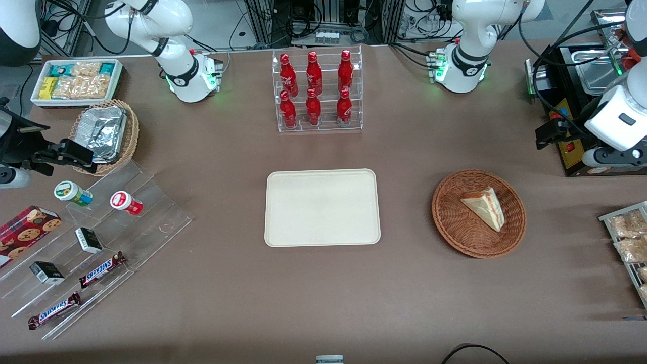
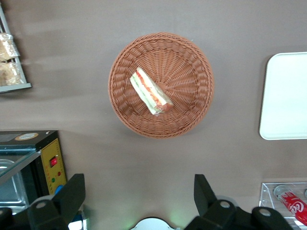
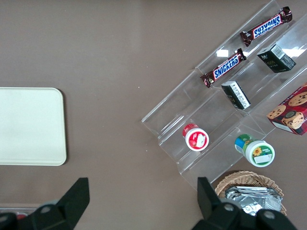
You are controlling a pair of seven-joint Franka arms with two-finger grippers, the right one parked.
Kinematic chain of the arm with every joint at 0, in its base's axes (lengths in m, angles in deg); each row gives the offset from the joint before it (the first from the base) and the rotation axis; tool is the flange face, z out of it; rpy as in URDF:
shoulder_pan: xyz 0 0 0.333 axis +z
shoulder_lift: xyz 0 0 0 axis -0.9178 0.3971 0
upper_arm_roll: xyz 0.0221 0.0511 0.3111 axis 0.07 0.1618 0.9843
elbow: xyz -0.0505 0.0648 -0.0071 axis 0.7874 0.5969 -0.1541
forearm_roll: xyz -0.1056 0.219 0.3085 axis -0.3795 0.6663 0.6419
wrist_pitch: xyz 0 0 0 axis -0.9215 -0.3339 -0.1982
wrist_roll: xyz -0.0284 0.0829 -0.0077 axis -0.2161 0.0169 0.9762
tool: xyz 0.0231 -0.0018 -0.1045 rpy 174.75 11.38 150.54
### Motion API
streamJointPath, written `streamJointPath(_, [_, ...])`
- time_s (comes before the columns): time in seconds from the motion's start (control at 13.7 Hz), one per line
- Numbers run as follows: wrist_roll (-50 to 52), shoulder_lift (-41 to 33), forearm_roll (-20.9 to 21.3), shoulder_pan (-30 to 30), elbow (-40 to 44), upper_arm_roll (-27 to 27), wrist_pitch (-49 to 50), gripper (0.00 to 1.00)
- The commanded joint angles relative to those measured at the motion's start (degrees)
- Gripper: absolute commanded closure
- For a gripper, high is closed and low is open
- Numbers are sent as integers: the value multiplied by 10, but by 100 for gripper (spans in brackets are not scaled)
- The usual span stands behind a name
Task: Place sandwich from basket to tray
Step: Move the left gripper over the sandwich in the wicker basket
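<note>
The sandwich (image 1: 484,206) (image 2: 150,91), a pale bread wedge with red and green layers on its cut edge, lies in the round reddish-brown wicker basket (image 1: 455,227) (image 2: 187,62). The cream tray (image 1: 322,207) (image 2: 288,96) (image 3: 29,125) lies flat and bare at the middle of the table, beside the basket. My gripper (image 1: 550,135) (image 2: 139,191) hangs open and empty, well above the table. It is farther from the front camera than the basket and toward the working arm's end, apart from the sandwich.
A clear rack of red bottles (image 1: 318,91) stands farther from the front camera than the tray. A black appliance (image 1: 571,101) sits beside my gripper. A wire rack of snack packets (image 1: 629,242) lies at the working arm's end. Acrylic steps with snacks (image 1: 101,237) and a foil-lined basket (image 1: 103,134) are at the parked arm's end.
</note>
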State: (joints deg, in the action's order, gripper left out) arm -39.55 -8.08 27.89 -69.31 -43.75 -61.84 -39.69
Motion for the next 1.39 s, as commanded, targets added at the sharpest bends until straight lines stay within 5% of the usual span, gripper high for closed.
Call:
streamJointPath(0.0, [-13,10,-2,-8,13,9,3,0])
streamJointPath(0.36, [35,77,19,17,-7,11,-39,0])
streamJointPath(0.88, [355,72,19,24,-276,22,-394,0])
streamJointPath(1.09, [414,63,17,22,-380,22,-520,0])
streamJointPath(1.31, [465,72,17,19,-398,21,-549,0])
